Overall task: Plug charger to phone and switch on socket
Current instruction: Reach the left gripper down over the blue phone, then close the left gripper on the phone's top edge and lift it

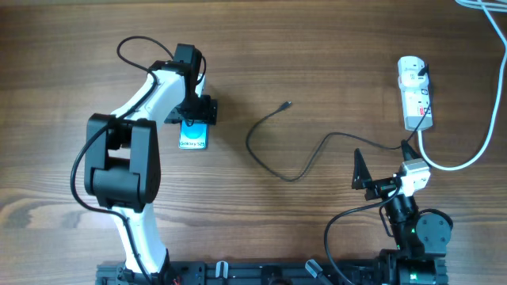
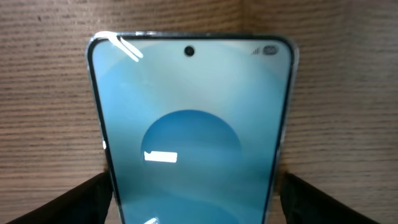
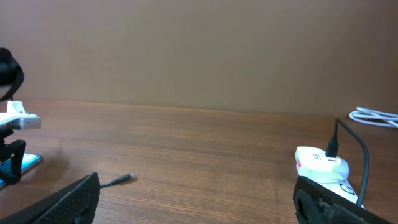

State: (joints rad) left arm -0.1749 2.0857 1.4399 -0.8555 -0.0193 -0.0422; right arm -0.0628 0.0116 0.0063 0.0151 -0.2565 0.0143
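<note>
The phone point(image 1: 192, 142) lies flat on the table, teal-blue screen up, and fills the left wrist view point(image 2: 189, 124). My left gripper point(image 1: 196, 115) is low over its far end. The fingers point(image 2: 189, 208) straddle its two long edges, and a sliver of wood shows at the right finger. The charger point(image 1: 305, 162) is a thin black cable that snakes from the socket point(image 1: 414, 93) to its free tip point(image 1: 287, 104), which lies mid-table, apart from the phone. My right gripper point(image 1: 386, 161) is open and empty near the socket. Its wrist view shows the tip point(image 3: 127, 178) and the socket point(image 3: 320, 163).
A thick white lead point(image 1: 475, 158) runs from the socket to the table's far right edge and also shows in the right wrist view point(image 3: 376, 116). Bare wood lies between the phone and the cable tip.
</note>
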